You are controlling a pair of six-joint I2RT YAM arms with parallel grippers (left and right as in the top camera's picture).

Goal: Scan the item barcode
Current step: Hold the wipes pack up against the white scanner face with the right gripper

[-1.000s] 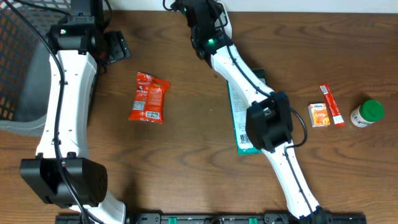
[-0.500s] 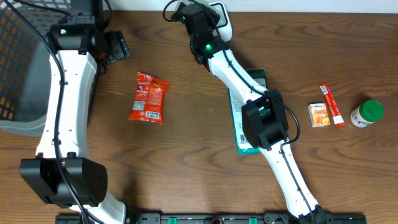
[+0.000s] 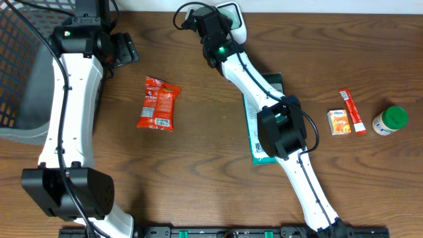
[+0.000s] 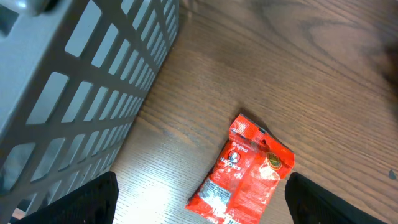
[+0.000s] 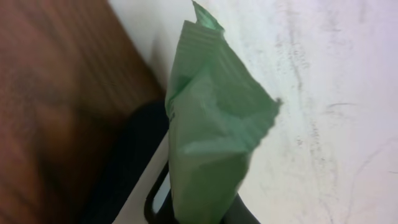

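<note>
My right gripper (image 3: 201,18) is at the table's back edge, beside a white scanner (image 3: 236,23). It is shut on a green packet (image 5: 211,137), which stands up from between its jaws (image 5: 205,214) in the right wrist view, in front of a pale wall. No barcode shows on the packet's visible face. My left gripper (image 3: 122,49) hangs open at the back left. In the left wrist view its fingertips (image 4: 87,199) straddle empty air (image 4: 202,190) above a red snack bag (image 4: 245,171) lying flat on the wood (image 3: 158,104).
A grey lattice basket (image 3: 20,66) fills the left edge (image 4: 81,81). A teal flat packet (image 3: 259,125) lies under my right arm. At the right are a small orange box (image 3: 339,121), a red stick pack (image 3: 351,111) and a green-capped white bottle (image 3: 390,120).
My right arm has come down a little, lowering the green packet beside the white scanner. The left arm has not moved.
</note>
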